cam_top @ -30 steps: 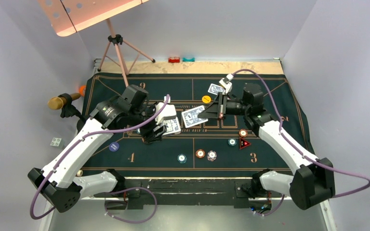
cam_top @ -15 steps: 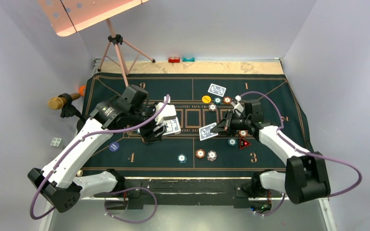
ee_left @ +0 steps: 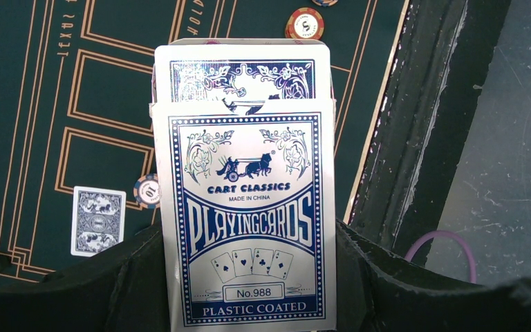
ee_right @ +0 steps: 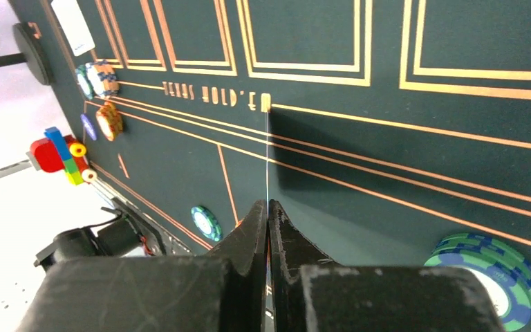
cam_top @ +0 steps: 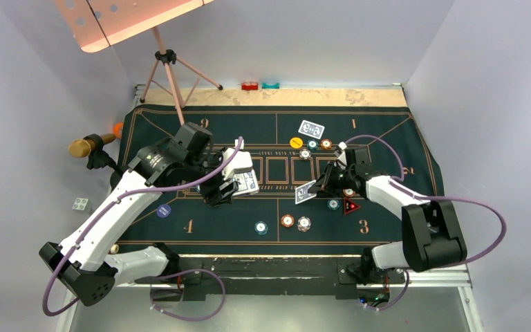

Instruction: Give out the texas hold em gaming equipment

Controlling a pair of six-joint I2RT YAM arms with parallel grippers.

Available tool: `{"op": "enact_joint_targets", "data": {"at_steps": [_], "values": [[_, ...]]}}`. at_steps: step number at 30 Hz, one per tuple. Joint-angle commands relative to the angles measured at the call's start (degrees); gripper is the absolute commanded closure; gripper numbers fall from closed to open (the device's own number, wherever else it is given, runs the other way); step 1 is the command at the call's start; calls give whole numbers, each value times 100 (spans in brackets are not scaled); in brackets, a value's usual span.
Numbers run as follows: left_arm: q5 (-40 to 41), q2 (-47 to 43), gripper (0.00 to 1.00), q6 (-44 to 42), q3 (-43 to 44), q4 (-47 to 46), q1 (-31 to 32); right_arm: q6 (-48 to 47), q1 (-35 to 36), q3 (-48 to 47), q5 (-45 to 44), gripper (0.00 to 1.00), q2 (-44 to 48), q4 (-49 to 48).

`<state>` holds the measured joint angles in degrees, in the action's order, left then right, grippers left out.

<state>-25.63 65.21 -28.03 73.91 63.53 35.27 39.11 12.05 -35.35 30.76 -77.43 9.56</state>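
Green felt mat (cam_top: 401, 138) with gold lines covers the tabletop. Toward the mat's left edge a flat blue disc (cam_top: 164, 210) lies alone. Left of the mat's middle, the left fingers (cam_top: 228, 187) are clamped on a blue-and-white card box (ee_left: 245, 207), one finger on each long side. Cards (ee_left: 242, 72) stick out of the box's open top. By the near edge, around the middle, lie a teal chip (cam_top: 261, 227), an orange chip (cam_top: 287, 220) and a white-red chip (cam_top: 304, 223), the last two just beside each other. Toward the far edge a yellow disc (cam_top: 296, 142) sits near a face-down card (cam_top: 311, 128). Right of the middle, the right fingers (cam_top: 320, 184) are pressed together on a single playing card (cam_top: 305, 192), held tilted over the felt; whether it touches the mat I cannot tell. Just right of it lie a second teal chip (cam_top: 333, 204) and a red triangle marker (cam_top: 350, 205), side by side.
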Motion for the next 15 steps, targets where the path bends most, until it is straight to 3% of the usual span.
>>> {"op": "enact_joint_targets", "data": {"at_steps": [1,6,11,15], "values": [[-223,-104,100,-14,220,-95,-15,-176,36,-74,-207,93,-235,-226],[-223,-97,100,-31,218,-88,-14,-234,88,-192,-956,60,-105,349],[-214,-69,100,-40,221,-104,-18,-257,168,-444,-1673,43,186,996],[-234,-49,100,-20,220,-111,-12,-260,346,-808,-2220,40,264,1504]]}}
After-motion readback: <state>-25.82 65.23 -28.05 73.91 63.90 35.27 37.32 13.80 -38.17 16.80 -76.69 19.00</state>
